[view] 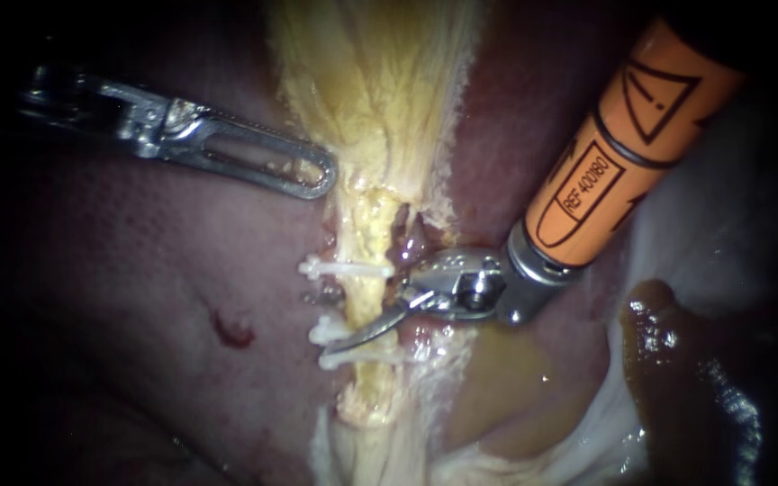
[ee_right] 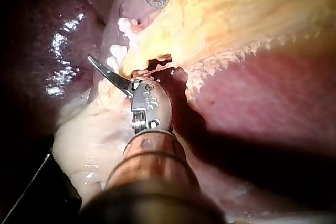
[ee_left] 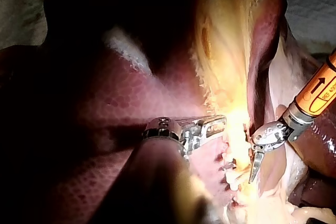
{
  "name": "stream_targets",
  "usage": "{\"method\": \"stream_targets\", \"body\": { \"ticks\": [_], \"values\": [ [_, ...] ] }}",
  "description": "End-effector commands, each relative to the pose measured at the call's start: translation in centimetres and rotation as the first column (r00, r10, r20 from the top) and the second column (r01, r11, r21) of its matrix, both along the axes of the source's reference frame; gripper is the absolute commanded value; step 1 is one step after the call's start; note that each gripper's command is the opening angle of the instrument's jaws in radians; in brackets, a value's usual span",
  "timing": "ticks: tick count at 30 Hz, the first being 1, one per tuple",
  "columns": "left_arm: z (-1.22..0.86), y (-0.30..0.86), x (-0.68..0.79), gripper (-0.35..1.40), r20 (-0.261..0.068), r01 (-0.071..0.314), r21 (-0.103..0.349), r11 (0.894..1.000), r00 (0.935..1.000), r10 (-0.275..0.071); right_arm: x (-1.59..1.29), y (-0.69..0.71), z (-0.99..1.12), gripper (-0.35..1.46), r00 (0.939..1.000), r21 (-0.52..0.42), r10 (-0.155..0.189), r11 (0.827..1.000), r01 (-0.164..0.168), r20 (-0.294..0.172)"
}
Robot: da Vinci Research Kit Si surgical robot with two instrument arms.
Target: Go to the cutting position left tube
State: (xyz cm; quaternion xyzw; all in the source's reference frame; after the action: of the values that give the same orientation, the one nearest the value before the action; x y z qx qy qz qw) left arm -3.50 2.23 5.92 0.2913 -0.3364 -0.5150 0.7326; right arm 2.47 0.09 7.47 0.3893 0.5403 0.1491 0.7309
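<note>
I'm holding my orange-shafted right instrument at the pale yellow tube, curved blades open, gripping nothing, one in front of it and the other behind it, between white plastic clips — slotted silver left instrument hovering nearby, jaws closed, empty.

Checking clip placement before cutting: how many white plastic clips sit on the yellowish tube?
3 white plastic clips: one uppermost across the yellowish tube, one lower, one just below it. A greyish piece between may be a fourth.
</note>
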Motion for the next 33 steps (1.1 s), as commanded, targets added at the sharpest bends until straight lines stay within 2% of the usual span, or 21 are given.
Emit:
{"method": "stream_targets", "body": {
  "ticks": [1,6,13,26,33],
  "values": [
    [0.00,0.00,0.00,-0.35,0.000,0.000,0.000,1.000,1.0000,0.000,-0.02,0.00,0.00,1.45,1.0000,-0.003,0.004,1.000,-0.004,0.001],
    [0.00,0.00,0.01,-0.35,0.001,-0.001,0.000,1.000,1.0000,0.001,-0.13,0.04,0.02,1.45,0.9999,-0.024,0.015,1.000,-0.015,0.003],
    [-0.01,-0.01,0.03,-0.35,0.001,-0.001,0.000,1.000,1.0000,0.001,-0.34,0.17,0.03,1.45,0.9993,-0.029,0.033,0.999,-0.033,0.016],
    [-0.02,-0.02,0.05,-0.35,0.002,-0.002,0.000,1.000,1.0000,0.002,-0.59,0.19,0.05,1.45,0.9990,-0.053,0.040,0.998,-0.039,0.022],
    [-0.02,-0.02,0.06,-0.35,0.002,-0.003,0.000,1.000,1.0000,0.003,-0.79,0.27,-0.03,1.45,0.9975,-0.102,0.068,0.993,-0.065,0.020]
  ]
}}
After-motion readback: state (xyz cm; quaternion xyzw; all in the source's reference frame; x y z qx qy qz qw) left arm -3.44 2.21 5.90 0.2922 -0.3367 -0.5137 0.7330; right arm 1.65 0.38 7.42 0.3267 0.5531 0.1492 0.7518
